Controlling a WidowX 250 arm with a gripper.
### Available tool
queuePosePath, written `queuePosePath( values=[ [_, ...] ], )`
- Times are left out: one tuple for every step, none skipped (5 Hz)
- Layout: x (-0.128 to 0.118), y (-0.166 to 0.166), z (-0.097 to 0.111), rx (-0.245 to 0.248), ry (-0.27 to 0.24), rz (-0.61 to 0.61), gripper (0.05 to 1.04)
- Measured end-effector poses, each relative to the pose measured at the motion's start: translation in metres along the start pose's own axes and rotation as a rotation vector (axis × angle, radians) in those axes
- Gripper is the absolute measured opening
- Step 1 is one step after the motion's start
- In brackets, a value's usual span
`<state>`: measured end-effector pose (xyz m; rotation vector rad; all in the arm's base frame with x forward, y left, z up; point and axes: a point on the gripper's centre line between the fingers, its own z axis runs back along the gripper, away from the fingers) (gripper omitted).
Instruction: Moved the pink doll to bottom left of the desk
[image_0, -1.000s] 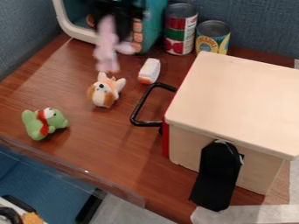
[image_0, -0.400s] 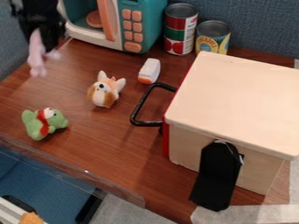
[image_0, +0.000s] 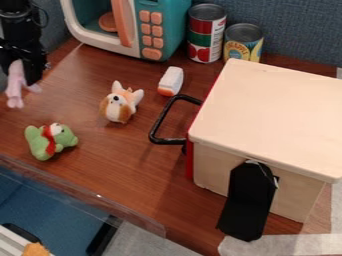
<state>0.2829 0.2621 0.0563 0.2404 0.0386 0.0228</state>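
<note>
At the upper left of the camera view, the black gripper (image_0: 21, 65) hangs over the left side of the wooden desk (image_0: 127, 165). It is shut on the pink doll (image_0: 16, 90), whose upper end is hidden between the fingers while its pale limbs dangle below. Whether the doll's lowest part touches the desk, I cannot tell.
A green plush toy (image_0: 51, 141) lies at the lower left, and a brown-and-white plush dog (image_0: 121, 103) stands near a white-orange item (image_0: 171, 81). Behind are a teal toy microwave (image_0: 160, 30) and two cans (image_0: 206, 34). A big cream box (image_0: 274, 115) with a black handle occupies the right.
Gripper and pink doll have swung left from in front of the microwave to the desk's left side, and a little lower in the view. The other objects have stayed put.
</note>
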Motion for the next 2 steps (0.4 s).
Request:
queuePosePath(
  values=[
    [0.003,-0.0026,0.0004,-0.008,-0.013,-0.028,1.011],
    [0.0053,-0.005,0.0017,-0.005,-0.053,-0.05,1.008]
  ],
)
